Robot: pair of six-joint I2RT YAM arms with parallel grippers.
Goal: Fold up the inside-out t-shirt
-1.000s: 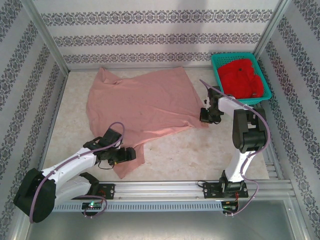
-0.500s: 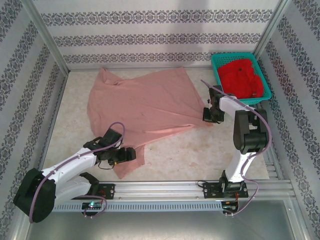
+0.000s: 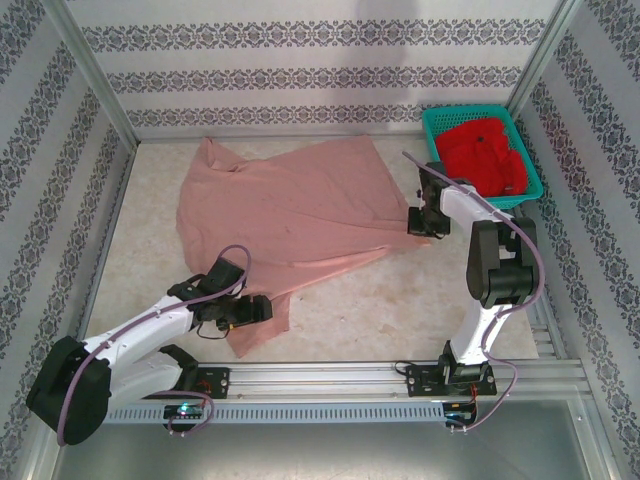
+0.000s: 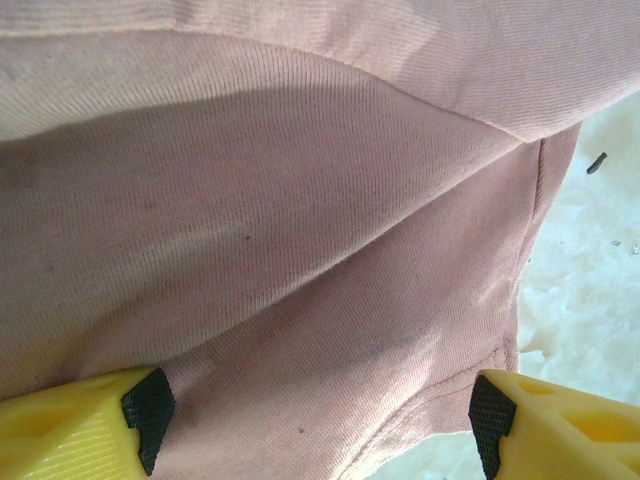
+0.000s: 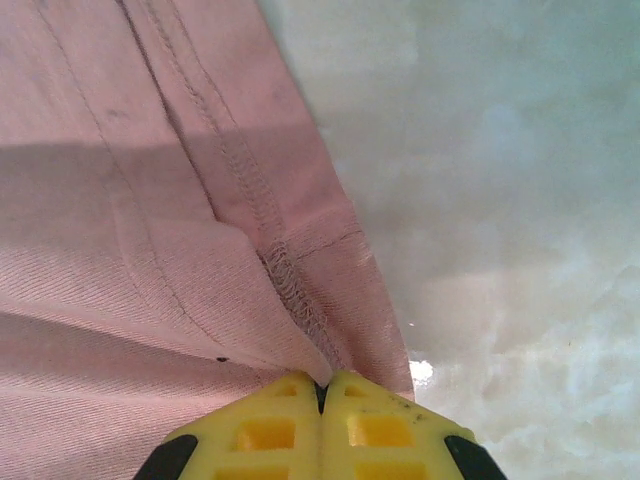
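The inside-out t-shirt (image 3: 290, 205), dusty salmon-pink, lies spread across the table with its seams showing. My right gripper (image 3: 416, 222) is shut on the shirt's near right corner, by the stitched hem (image 5: 285, 275); in the right wrist view the gripper (image 5: 322, 388) has cloth (image 5: 130, 210) pinched between its yellow fingers. My left gripper (image 3: 262, 309) is at the shirt's near left flap. In the left wrist view it (image 4: 318, 415) stands open, its black pads (image 4: 148, 408) wide apart over the pink cloth (image 4: 300, 250), gripping nothing.
A teal basket (image 3: 531, 170) holding a bright red garment (image 3: 485, 155) stands at the back right, close behind the right arm. Patterned walls enclose the table on three sides. Bare tabletop (image 3: 370, 310) lies in front of the shirt.
My right gripper has moved back and to the right, pulling the shirt's corner with it and drawing that edge tauter. The left arm has stayed still.
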